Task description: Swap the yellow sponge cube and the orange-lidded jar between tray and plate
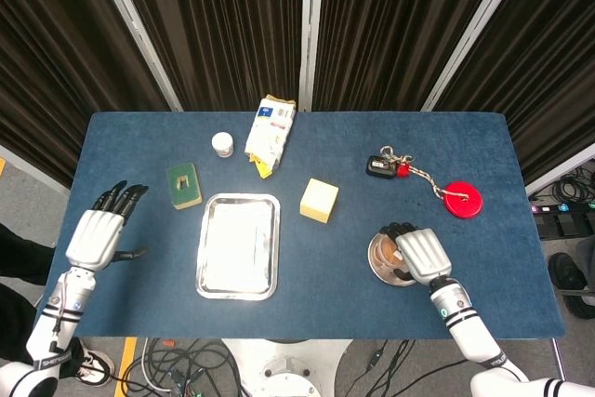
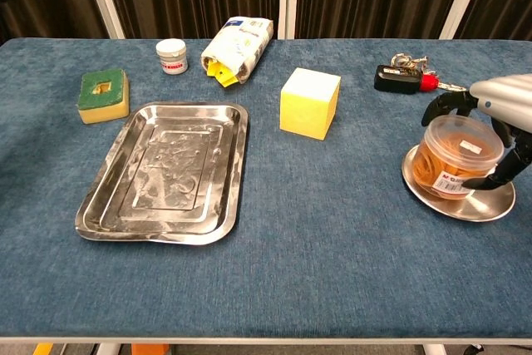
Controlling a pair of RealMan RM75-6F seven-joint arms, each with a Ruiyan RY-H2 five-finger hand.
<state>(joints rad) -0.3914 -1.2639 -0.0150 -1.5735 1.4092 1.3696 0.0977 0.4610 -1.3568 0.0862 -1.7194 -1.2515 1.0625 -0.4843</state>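
The orange-lidded jar stands on the round metal plate at the right, leaning a little. My right hand reaches over it, fingers curled round its far side and thumb against its near side, gripping it. From the head view the right hand covers most of the jar. The yellow sponge cube sits on the cloth between the plate and the steel tray, which holds nothing. My left hand hangs open near the table's left edge.
A green-topped sponge lies left of the tray. Behind it are a small white tub and a white bag. Keys on a cord lead to a red disc behind the plate.
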